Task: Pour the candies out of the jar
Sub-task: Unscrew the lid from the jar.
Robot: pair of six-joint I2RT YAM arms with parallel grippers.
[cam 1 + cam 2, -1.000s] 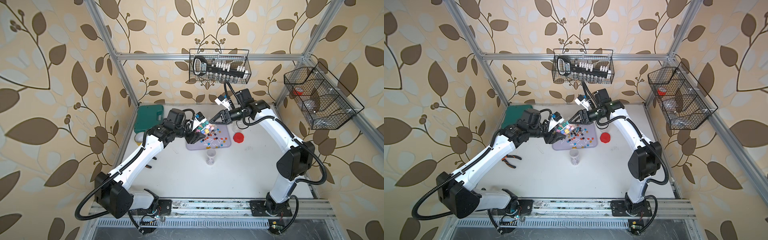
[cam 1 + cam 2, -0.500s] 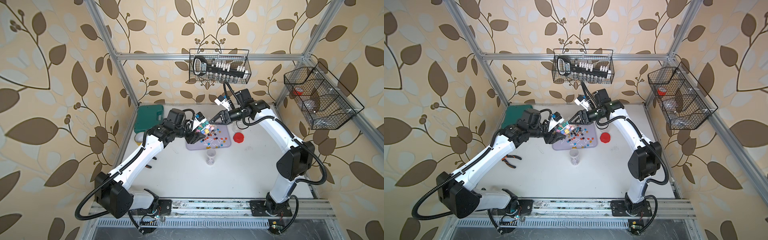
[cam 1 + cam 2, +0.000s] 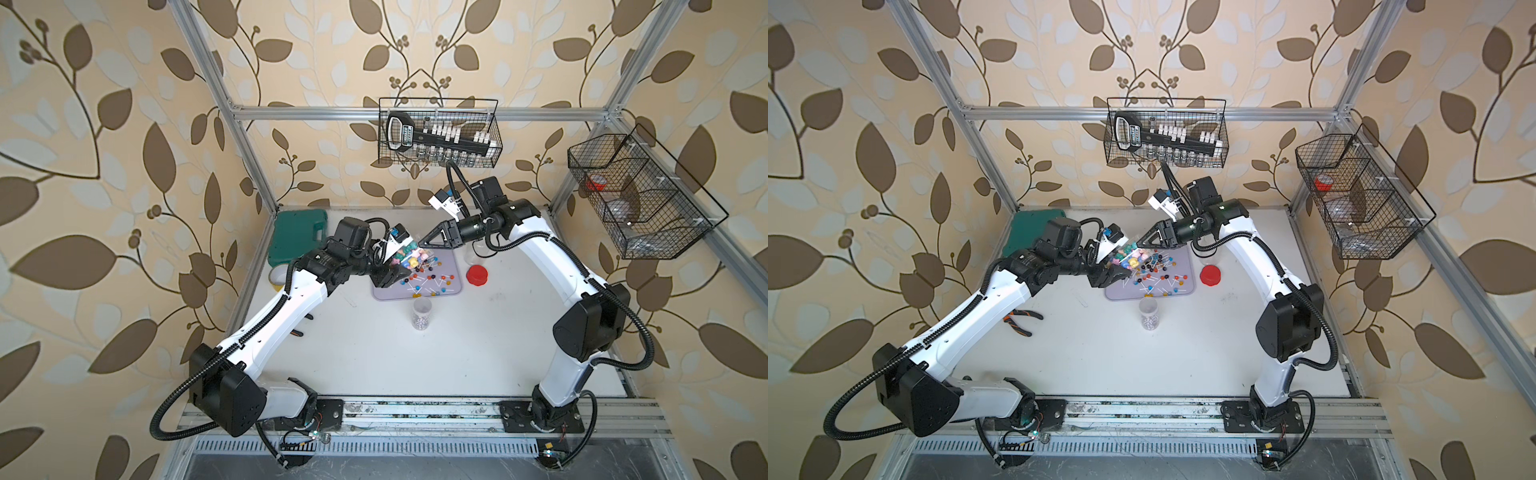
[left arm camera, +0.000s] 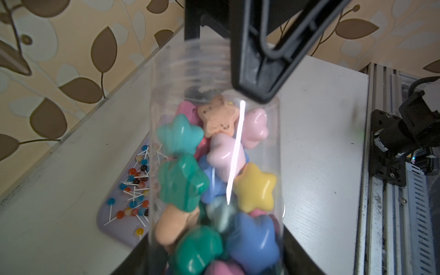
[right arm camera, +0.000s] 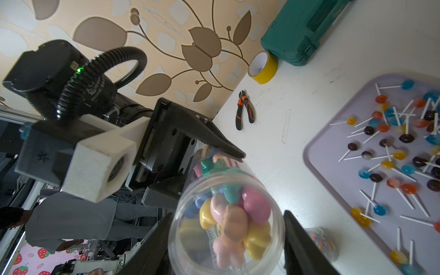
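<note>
Though it tilts, the clear jar (image 4: 197, 71) holds glossy star-shaped candies (image 4: 181, 181)

jar (image 4: 171, 78): clear plastic, glossy, smooth
star candies (image 4: 254, 188): glossy, smooth; one tan piece (image 4: 217, 116) matt, speckled
lollipops (image 5: 387, 164): glossy heads, matt white sticks
tray (image 5: 328, 142): lilac plastic, matt
table (image 3: 374, 353): white, matt, scuffed
baskets (image 3: 440, 129): black wire mesh
frame (image 3: 311, 111): bare metal

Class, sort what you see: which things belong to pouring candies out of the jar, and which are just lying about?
Job in hand: jar tilted in the left pincer; star candies inside; lavender tray; lollipops on it; red lid; small standing jar of sweets.
Lying about: green case; yellow tape; pliers; wire baskets.
</note>
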